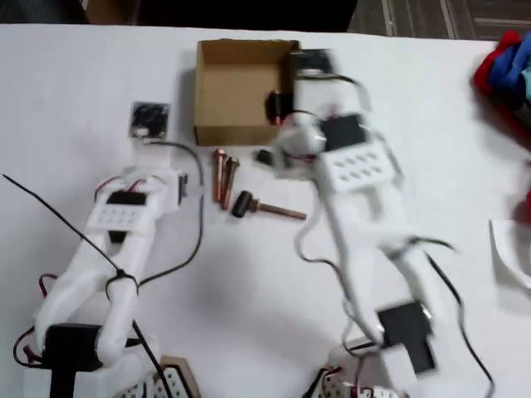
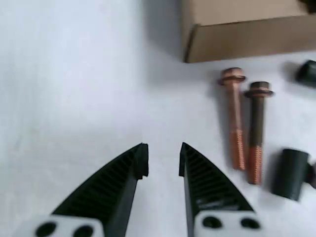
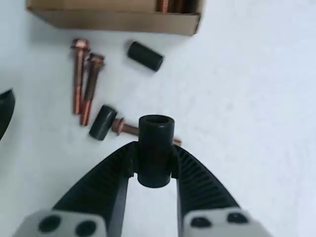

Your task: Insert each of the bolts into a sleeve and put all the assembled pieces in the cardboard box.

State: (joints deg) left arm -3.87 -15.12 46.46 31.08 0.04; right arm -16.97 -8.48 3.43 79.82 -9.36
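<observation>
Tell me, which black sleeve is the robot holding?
The sleeve pinched in the right tool; the other two sleeves lie loose on the table.

No writing, number, label or sign can be read anywhere, whether on the cardboard box (image 1: 236, 91), the bolts (image 2: 235, 118) or the sleeves (image 3: 145, 56).

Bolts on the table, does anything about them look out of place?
One bolt lies apart from the other pair, a sleeve sitting at its head end rather than slid over the shank. Nothing looks spilled or damaged.
</observation>
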